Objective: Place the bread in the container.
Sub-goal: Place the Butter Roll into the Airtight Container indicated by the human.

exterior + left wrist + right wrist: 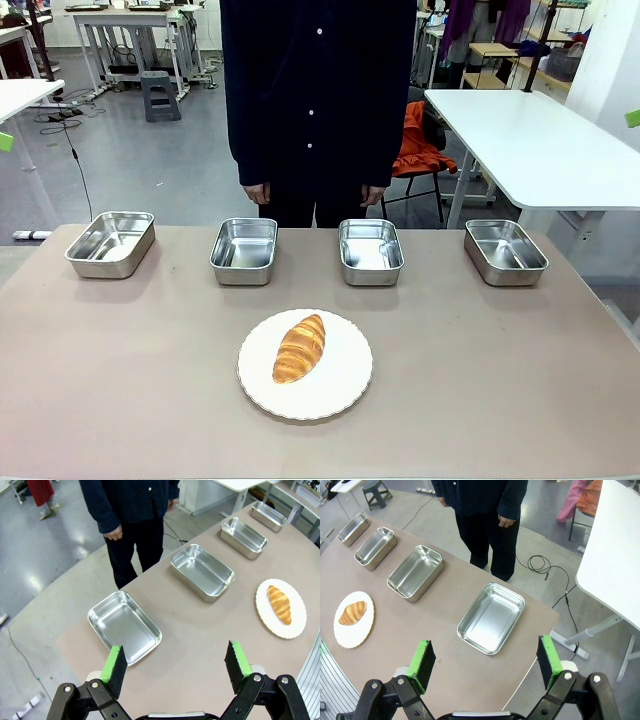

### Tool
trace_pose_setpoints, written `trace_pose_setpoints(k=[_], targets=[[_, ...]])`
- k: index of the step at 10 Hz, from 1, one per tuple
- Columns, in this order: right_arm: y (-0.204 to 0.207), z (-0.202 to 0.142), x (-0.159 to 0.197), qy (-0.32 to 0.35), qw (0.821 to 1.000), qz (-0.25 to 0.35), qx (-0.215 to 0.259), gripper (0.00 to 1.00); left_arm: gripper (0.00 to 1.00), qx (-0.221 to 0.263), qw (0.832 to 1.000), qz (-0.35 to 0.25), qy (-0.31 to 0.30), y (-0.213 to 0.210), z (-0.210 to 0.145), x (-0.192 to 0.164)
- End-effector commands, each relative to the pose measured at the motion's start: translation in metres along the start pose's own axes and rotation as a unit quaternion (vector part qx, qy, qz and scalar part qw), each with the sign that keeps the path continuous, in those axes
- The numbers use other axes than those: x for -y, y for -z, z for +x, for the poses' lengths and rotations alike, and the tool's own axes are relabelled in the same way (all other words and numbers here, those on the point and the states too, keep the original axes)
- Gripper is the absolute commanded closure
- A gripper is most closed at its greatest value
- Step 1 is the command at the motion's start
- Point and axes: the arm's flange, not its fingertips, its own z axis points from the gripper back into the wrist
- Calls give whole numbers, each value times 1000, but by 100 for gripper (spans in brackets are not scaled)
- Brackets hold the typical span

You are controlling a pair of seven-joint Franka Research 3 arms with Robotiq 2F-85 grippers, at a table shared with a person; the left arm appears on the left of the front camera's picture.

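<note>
Front view: beige table (pixel 500 380), grey floor (pixel 150 160); wrist views: left end effector (pixel 175 654) and right end effector (pixel 484 651) spread.

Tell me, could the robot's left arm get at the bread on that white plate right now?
Probably yes. The left end effector hangs open above the table, and the bread lies bare on the plate with only open tabletop between them. The person's hands hang back at the far edge.

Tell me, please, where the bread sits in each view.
Front: bread, just below centre.
Left wrist: near the right edge, mid-height.
Right wrist: near the left edge, mid-height.
Shared landmark: the white plate under it.
</note>
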Motion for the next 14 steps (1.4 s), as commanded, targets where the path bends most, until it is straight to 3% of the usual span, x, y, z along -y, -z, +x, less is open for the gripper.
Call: trace_pose_setpoints(k=[1,14], targets=[[1,-1,0,1,1000,6,9,0,0,2,1000,1,1,-1,0,1],[1,-1,0,1,1000,6,9,0,0,2,1000,1,1,-1,0,1]])
